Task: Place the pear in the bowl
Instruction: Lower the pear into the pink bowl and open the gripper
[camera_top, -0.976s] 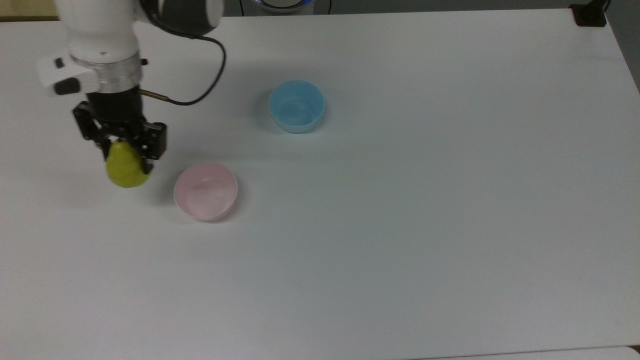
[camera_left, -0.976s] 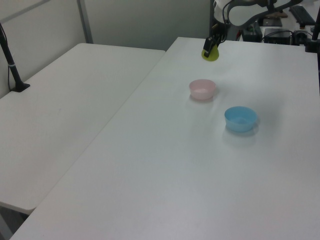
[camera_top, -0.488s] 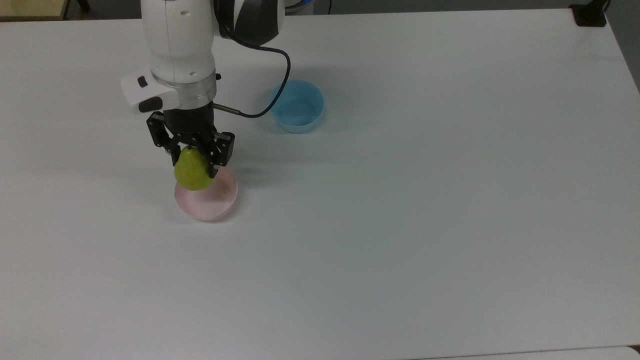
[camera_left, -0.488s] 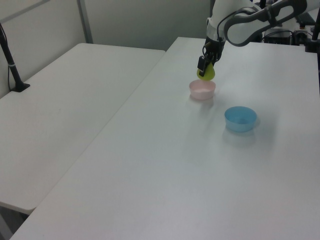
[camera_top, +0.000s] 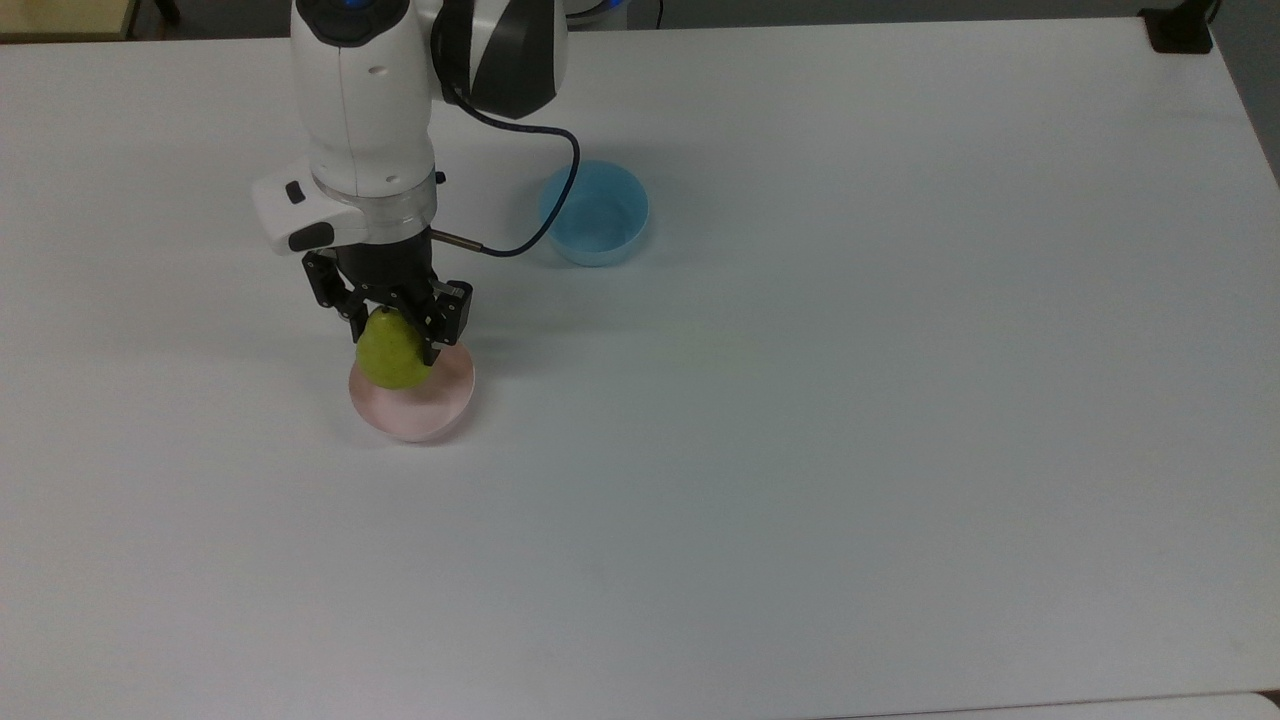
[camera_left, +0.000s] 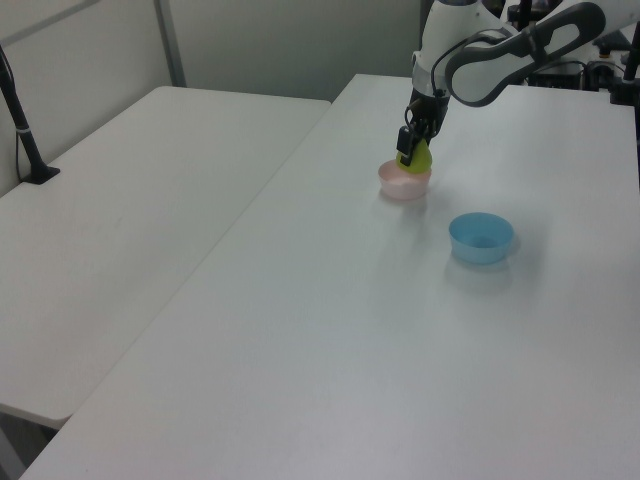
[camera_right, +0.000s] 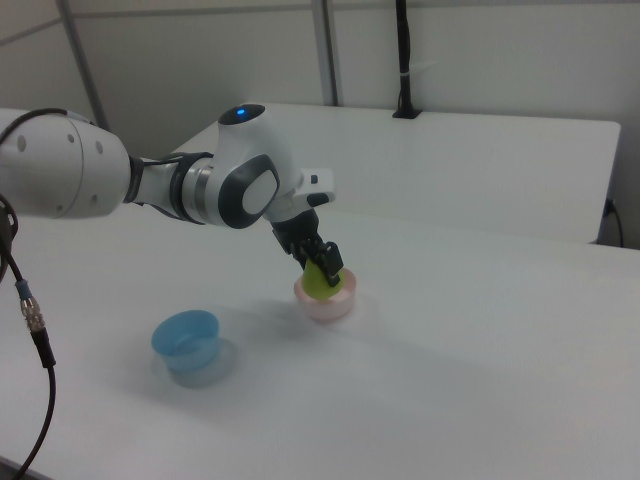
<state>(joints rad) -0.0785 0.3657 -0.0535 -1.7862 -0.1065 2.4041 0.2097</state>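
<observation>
Fingers (camera_top: 436, 322) pinch the pear (camera_top: 392, 356) at its narrow upper part, so the gripper (camera_top: 392, 322) holds it low over the pink bowl (camera_top: 430, 412). Near the top view's upper middle sits a blue bowl (camera_top: 594, 213). The pear looks light, firm and smooth; gripping near the neck seems secure.

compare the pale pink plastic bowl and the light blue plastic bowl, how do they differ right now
The pale pink plastic bowl has the yellow-green pear over it, held in the gripper; the light blue plastic bowl stands empty, apart from the arm. Both are small, round and upright on the white table.
</observation>
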